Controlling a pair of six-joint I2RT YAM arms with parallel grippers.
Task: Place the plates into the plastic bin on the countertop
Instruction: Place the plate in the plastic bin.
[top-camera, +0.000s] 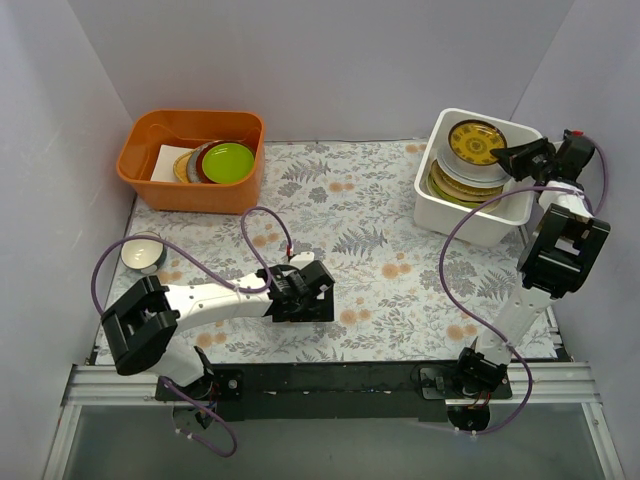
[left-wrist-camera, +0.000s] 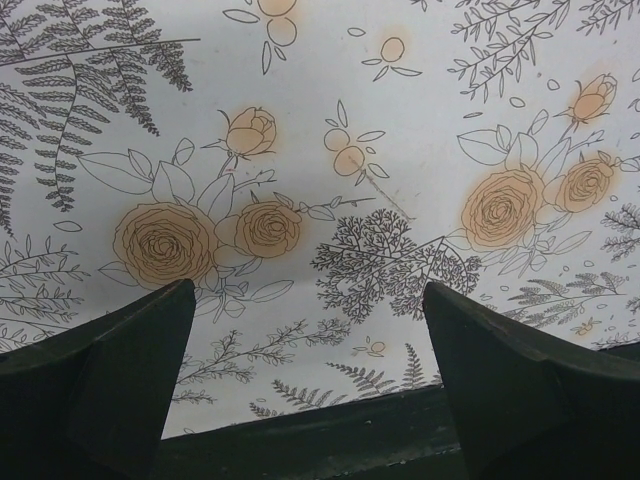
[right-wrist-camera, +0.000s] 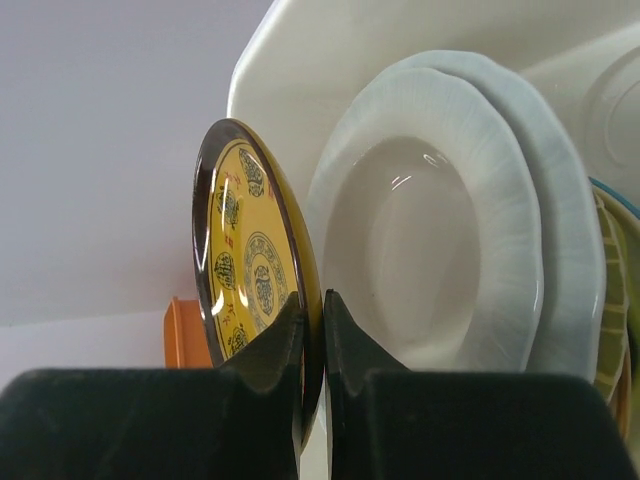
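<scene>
The white plastic bin (top-camera: 452, 205) stands at the back right of the countertop (top-camera: 380, 230) and holds a stack of plates (top-camera: 455, 182). My right gripper (top-camera: 508, 155) is shut on the rim of an amber patterned plate (top-camera: 474, 142) and holds it above the stack. In the right wrist view the fingers pinch this plate (right-wrist-camera: 245, 260) by its edge, beside a plain white plate (right-wrist-camera: 430, 270). My left gripper (top-camera: 318, 295) is open and empty, low over the countertop (left-wrist-camera: 330, 120) at front centre.
An orange tub (top-camera: 150, 170) at the back left holds stacked plates with a lime-green one (top-camera: 228, 162) on top. A small white bowl with a dark rim (top-camera: 141, 253) sits at the left edge. Grey walls enclose the table.
</scene>
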